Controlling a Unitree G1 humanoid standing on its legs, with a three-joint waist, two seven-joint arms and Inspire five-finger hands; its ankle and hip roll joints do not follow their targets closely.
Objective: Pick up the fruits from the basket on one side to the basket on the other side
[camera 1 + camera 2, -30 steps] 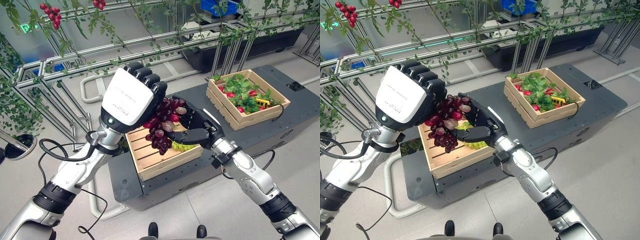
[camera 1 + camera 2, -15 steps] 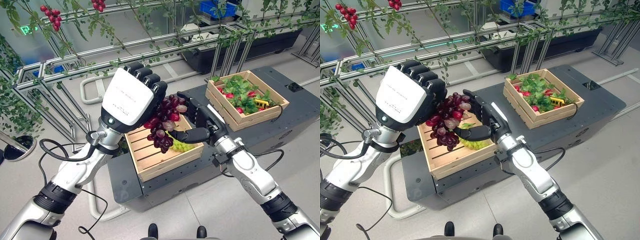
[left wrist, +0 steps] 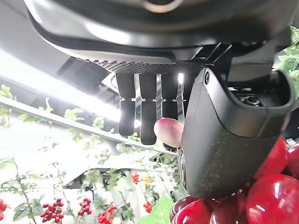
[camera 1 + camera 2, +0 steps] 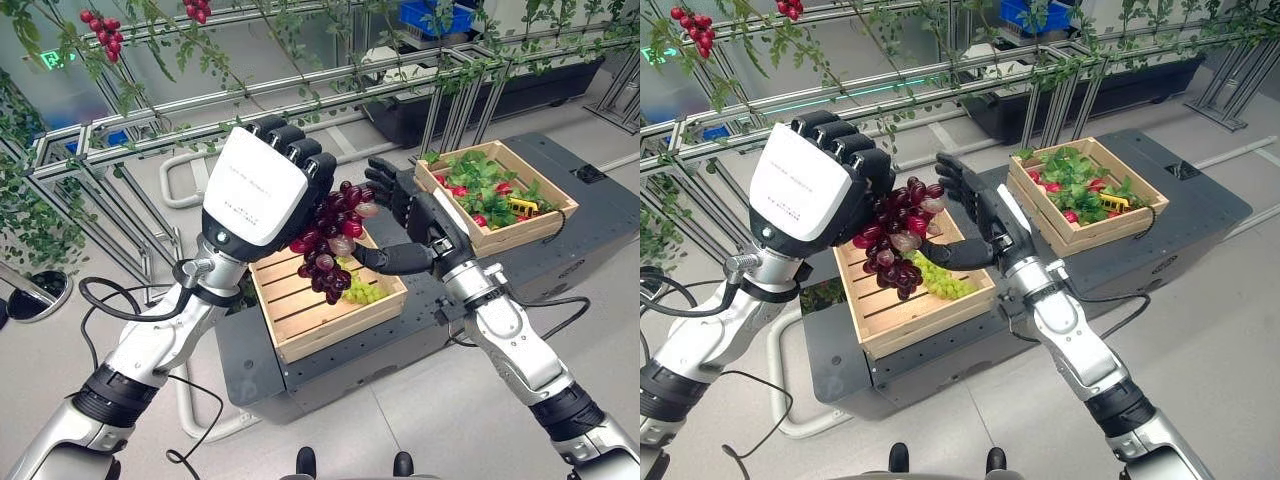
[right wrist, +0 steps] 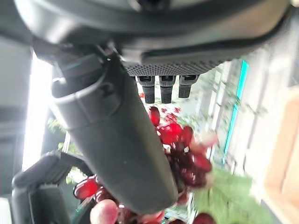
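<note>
My left hand is held high over the left wooden basket, fingers curled over a bunch of dark red grapes that hangs from it. The same grapes bulge beside the thumb in the left wrist view. My right hand stands open just right of the bunch, fingers spread upward and thumb reaching toward the grapes' lower side. The red grapes hang past its thumb in the right wrist view. A bunch of green grapes lies in the left basket. The right basket holds green leaves and red fruits.
Both baskets sit on a dark low platform. Behind it runs a metal rail frame with leafy vines and red berry clusters. Grey floor surrounds the platform.
My right hand has drawn up and to the right from under the bunch. The green grapes in the left basket now show. The left hand has barely moved.
</note>
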